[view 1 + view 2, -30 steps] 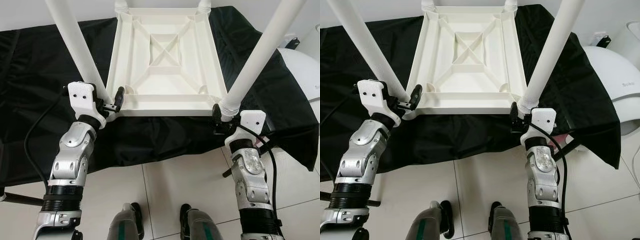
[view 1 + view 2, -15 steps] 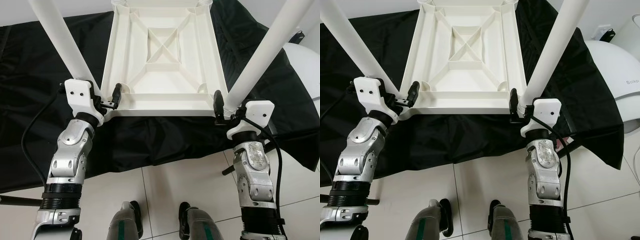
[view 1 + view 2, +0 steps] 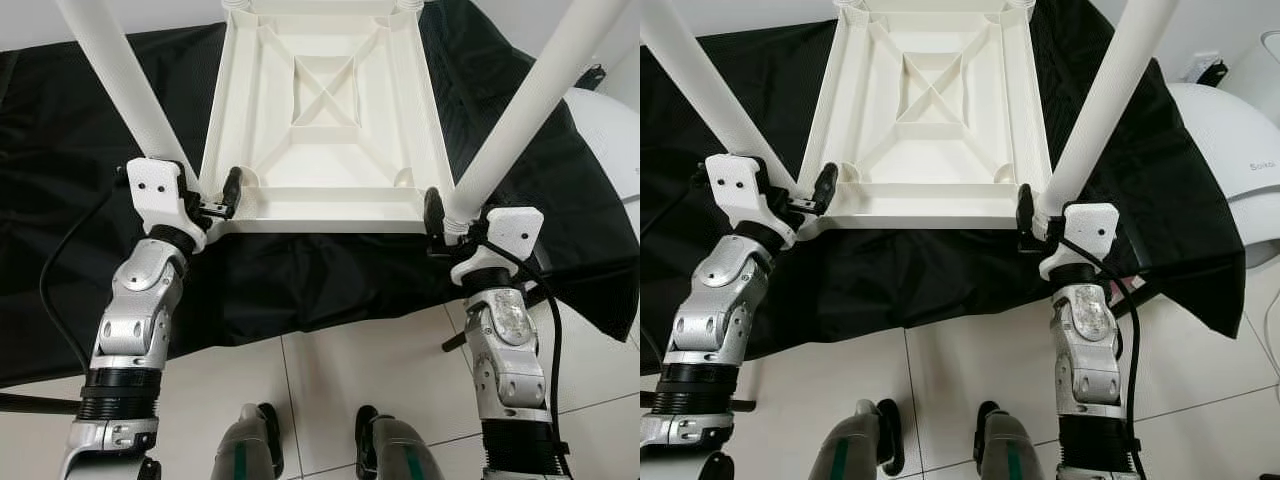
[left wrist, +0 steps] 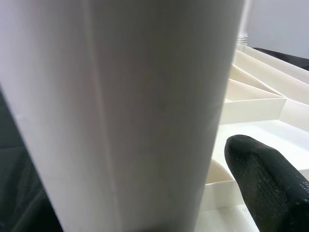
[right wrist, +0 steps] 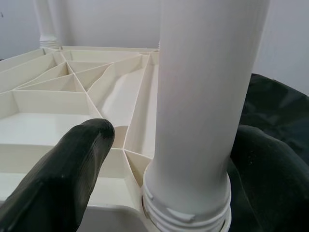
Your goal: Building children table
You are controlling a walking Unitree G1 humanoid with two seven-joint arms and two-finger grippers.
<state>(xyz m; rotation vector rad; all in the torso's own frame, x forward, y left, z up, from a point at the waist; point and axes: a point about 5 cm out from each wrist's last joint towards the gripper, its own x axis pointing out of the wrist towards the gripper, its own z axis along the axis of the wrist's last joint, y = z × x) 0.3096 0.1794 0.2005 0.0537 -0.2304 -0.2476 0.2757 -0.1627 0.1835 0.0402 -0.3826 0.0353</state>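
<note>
A white plastic children's table lies upside down, its ribbed underside [image 3: 325, 205] facing up on a black cloth [image 3: 60, 160]. Two near legs rise from its front corners. My left gripper [image 3: 205, 197] is open around the base of the near-left leg [image 3: 120, 80], which looms large between the fingers [image 4: 268, 181] in the left wrist view. My right gripper [image 3: 448, 215] is open around the base of the near-right leg [image 3: 525, 105], just above its threaded collar [image 5: 186, 212], with a black finger [image 5: 63, 179] on each side. The bases of the two far legs [image 3: 238, 5] show at the back.
The black cloth [image 3: 1160, 150] spreads over a low surface and hangs over its front edge. A white rounded appliance [image 3: 1230, 150] stands at the right. Light floor tiles [image 3: 330, 370] and my own feet [image 3: 255, 445] lie below.
The head view has shifted slightly, so the table looks a little nearer and steeper. Both grippers stay at the same leg bases; the right wrist has shifted a little.
</note>
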